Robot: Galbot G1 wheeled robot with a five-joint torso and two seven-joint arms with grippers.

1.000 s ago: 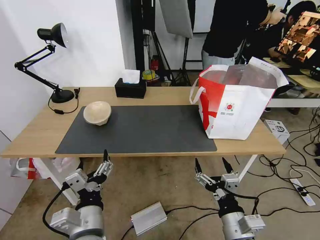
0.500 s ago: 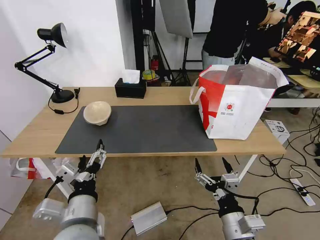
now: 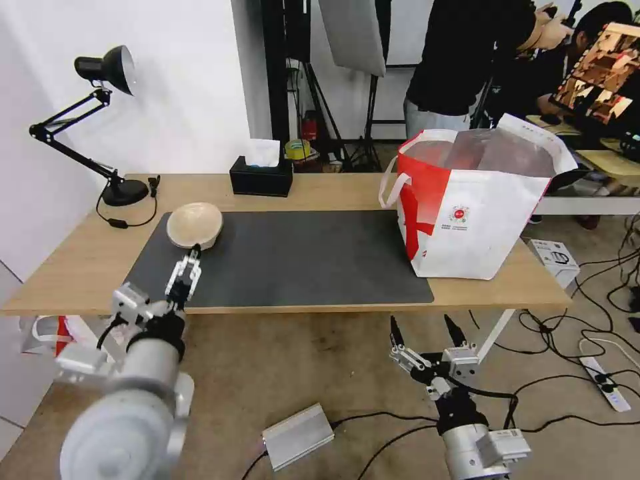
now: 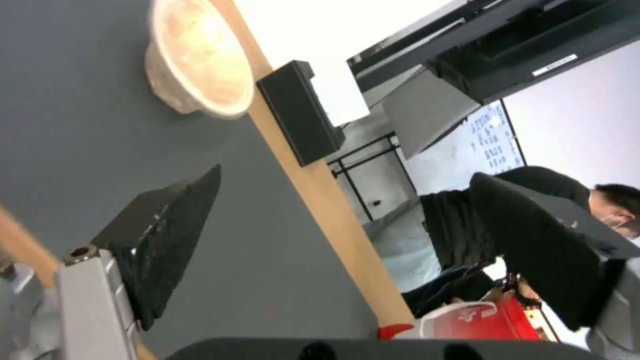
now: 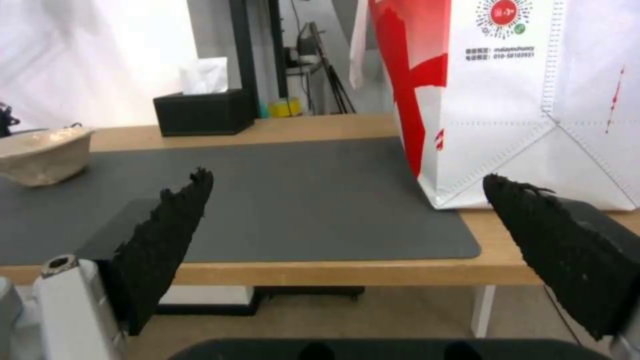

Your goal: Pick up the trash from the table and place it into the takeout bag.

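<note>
Table (image 3: 333, 190): a long light-wood top carrying a dark grey mat (image 3: 287, 257). On the robot's right end stands the takeout bag (image 3: 477, 213), upright, mouth open, foil lining visible; its base overlaps the right edge of the mat. Any trash already inside the bag cannot be confirmed, as the interior contents are hidden.

Remaining trash on the table: one beige bowl (image 3: 195, 225), upright, at the far-left corner of the mat, well apart from the bag. A black tissue box (image 3: 261, 175) sits behind the mat and is not part of the job. A desk lamp (image 3: 100, 127) stands at the far-left corner, its cable lying near the bowl.

Left gripper (image 3: 185, 275): raised over the near-left part of the mat, pointing toward the bowl, just short of it. The left wrist view shows the fingers spread wide, with nothing between them and the bowl (image 4: 200, 60) ahead.

Right gripper (image 3: 427, 333): parked just off the near table edge, above table height, in front of the bag, fingers wide apart and empty.

Hazards, as judged from this position:
- The bowl is light and rounded; a finger meeting the rim off-centre would likely push or tip it instead of gripping it.
- A pinch on the thin wall may crush or slip.
- Sweeping left risks snagging the lamp cable.
- Carrying across the mat, a low path would strike the bag wall.
</note>
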